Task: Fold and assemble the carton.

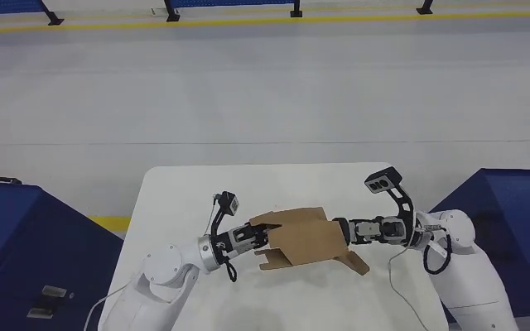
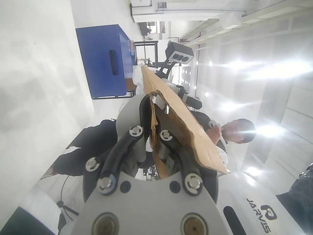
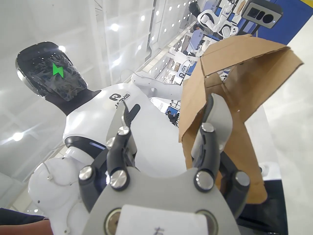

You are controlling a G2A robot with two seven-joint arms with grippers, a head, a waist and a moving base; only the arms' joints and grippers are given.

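Holding the carton (image 1: 302, 238) over the table (image 1: 182, 190), the left gripper (image 1: 264, 238) is pinched tight on one flap and the right gripper (image 1: 338, 232) is wide open against the other end, so it should push slowly to fold straight.

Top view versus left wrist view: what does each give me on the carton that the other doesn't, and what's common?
Top view adds the whole outline of the brown cardboard carton, part-folded with loose flaps, and the right gripper meeting its far end. Left wrist view adds the grip up close: the left gripper shut on a thin flap edge. Both show the carton, the white table and the right arm's black wrist camera.
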